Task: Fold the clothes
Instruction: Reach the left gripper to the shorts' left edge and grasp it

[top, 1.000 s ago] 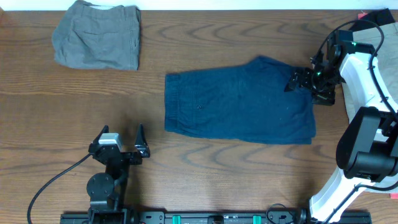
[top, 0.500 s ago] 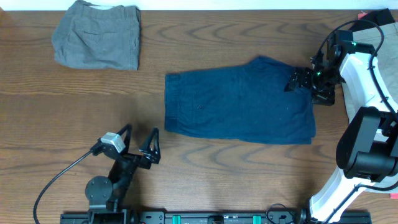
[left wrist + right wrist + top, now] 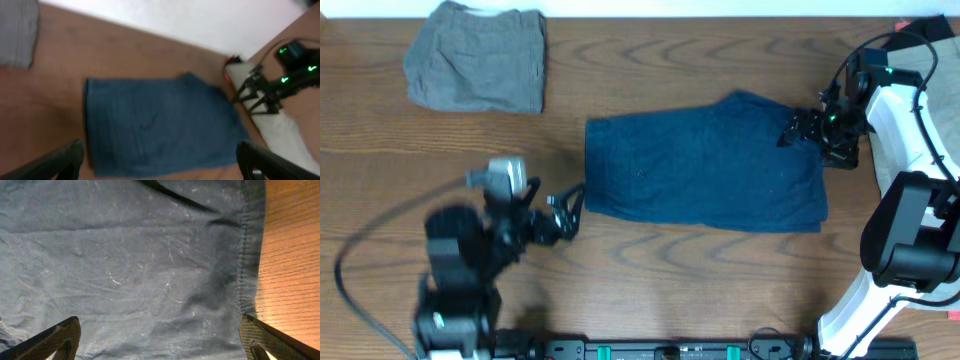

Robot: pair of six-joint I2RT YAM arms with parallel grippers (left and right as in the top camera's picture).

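The navy-blue shorts are laid flat and mildly creased at the middle of the table, waistband to the left, stitched hem to the right. The grey shorts are neatly folded at the far left corner, well apart.

One navy-blue pair of shorts, one grey pair, one beige pair, one left gripper, one right gripper.

Shorts at table centre, another pair in far-left corner
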